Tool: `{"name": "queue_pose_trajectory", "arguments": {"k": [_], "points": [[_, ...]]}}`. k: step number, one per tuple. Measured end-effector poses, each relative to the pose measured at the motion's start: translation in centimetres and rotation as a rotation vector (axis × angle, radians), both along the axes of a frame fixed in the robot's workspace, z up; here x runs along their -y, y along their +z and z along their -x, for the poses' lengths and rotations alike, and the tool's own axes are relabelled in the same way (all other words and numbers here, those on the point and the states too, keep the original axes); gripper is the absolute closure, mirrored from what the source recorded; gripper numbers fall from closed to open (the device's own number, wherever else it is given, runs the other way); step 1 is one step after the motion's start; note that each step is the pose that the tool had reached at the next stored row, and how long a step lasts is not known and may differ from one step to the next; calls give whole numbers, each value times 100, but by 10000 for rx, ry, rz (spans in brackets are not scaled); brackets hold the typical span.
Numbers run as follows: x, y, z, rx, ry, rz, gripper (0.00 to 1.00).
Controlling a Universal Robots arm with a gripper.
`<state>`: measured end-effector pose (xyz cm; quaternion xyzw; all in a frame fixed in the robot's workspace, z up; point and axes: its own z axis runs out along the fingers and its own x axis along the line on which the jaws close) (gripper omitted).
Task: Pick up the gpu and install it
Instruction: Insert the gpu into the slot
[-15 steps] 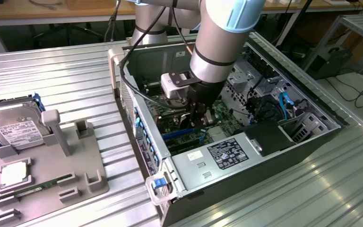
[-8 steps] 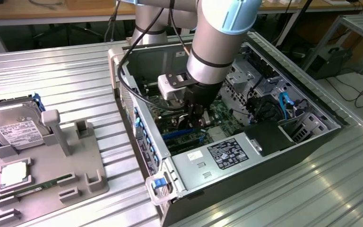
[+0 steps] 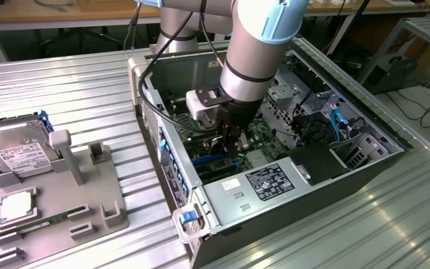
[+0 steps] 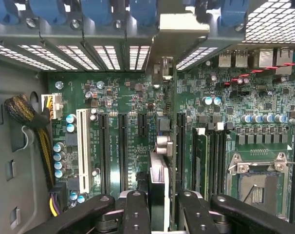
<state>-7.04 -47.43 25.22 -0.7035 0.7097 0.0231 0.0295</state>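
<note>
At the exterior view's left, a grey plastic parts tray (image 3: 107, 193) lies on the ribbed aluminium table (image 3: 73, 95). A boxy silver hard drive with a white label (image 3: 15, 151) stands in the tray's far corner, and a small narrow green memory stick (image 3: 47, 221) lies in a slot near its front edge.

To the right of the tray sits the open black and silver computer case (image 3: 275, 185), lying on its side with the green motherboard (image 3: 263, 137) exposed. The grey and pale blue robot arm (image 3: 263, 50) reaches down into the case from above, and its black gripper (image 3: 230, 147) hangs low over the board, near the blue-edged expansion slots.

In the wrist view, the gripper (image 4: 159, 202) is seen from behind its two black fingers (image 4: 135, 212), which stand narrow and clamp the gpu (image 4: 159, 146), a thin dark circuit card seen edge-on. The card stands upright over the motherboard (image 4: 113, 92), between the long dark slots, and its pale silvery metal bracket strip (image 4: 179, 29) reaches the row of vented rear slot covers (image 4: 79, 56) of the case. Whether the card's edge is fully seated in a slot cannot be told. At the right of the board lies the square silver processor socket (image 4: 257, 183).
</note>
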Motion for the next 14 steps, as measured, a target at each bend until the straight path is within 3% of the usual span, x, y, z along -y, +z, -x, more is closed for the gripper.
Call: {"name": "queue_pose_trajectory", "arguments": {"k": [5,14], "points": [[1,-9,-53,-102,-1,3,72],[-12,-32,-56,-102,-1,-2,72]]}}
